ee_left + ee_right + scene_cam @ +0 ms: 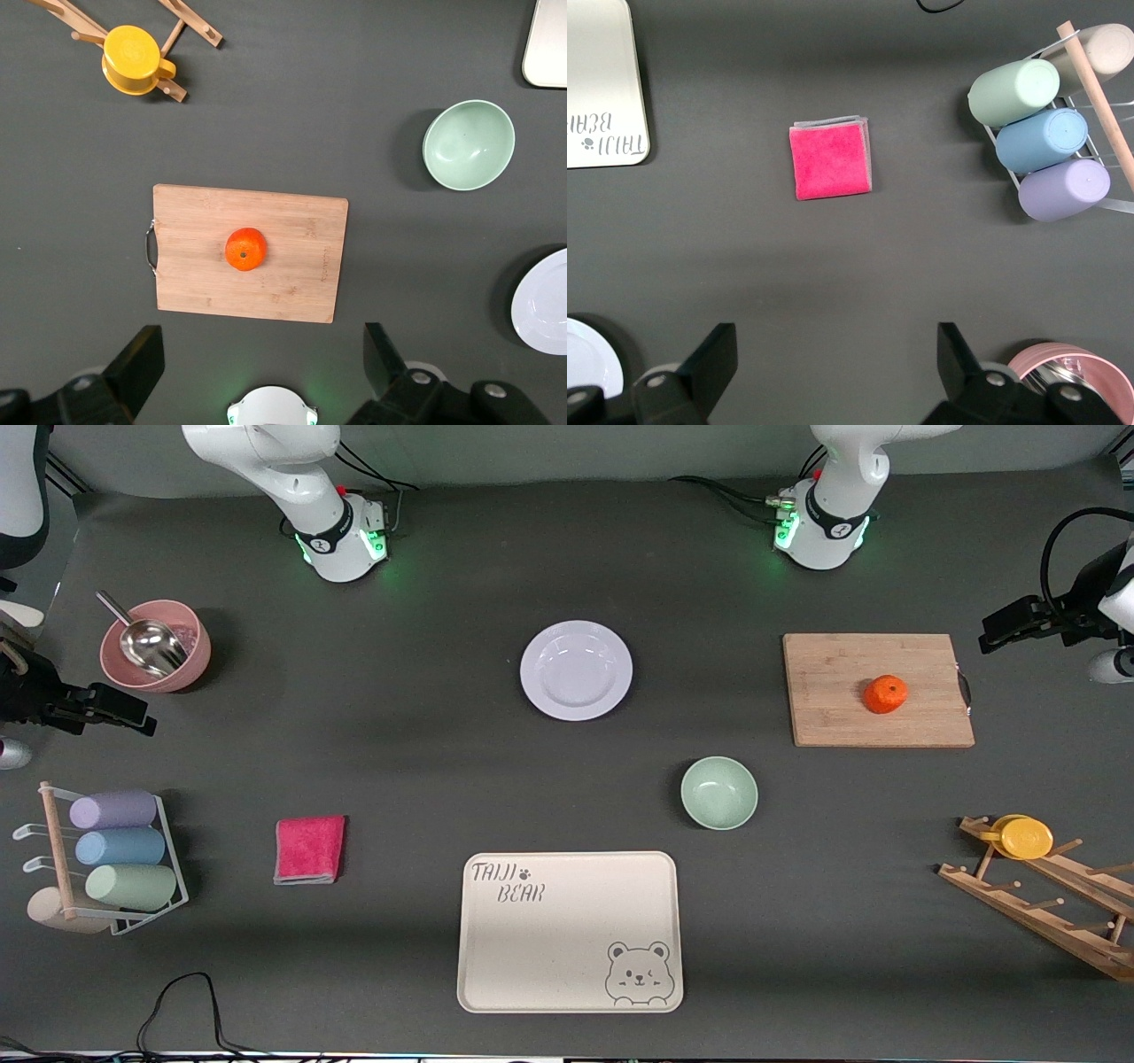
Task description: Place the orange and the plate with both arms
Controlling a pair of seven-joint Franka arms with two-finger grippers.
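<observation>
The orange (886, 694) sits on a wooden board (842, 708), below the left pincer (261, 372), whose fingers are spread wide and empty. The plate (576, 670) lies mid-surface (425, 717). The right pincer (833, 376) hangs released above bare table. The cream tray (567, 957) reads "TAIJI BEAR".

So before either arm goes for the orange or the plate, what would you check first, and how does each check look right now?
1. Orange free to grab: ok, it sits alone on the cutting board.
2. Plate bare: ok, nothing lies on it.
3. Left gripper ready: ok, jaws open, high over the cutting board with the orange in its wrist view.
4. Right gripper ready: ok, jaws open, up over bare table between the pink bowl and the pink cloth, holding nothing.
5. Mint bowl clear of the plate: ok, they sit apart.
6. Where the orange and plate must end up: cannot tell.
</observation>
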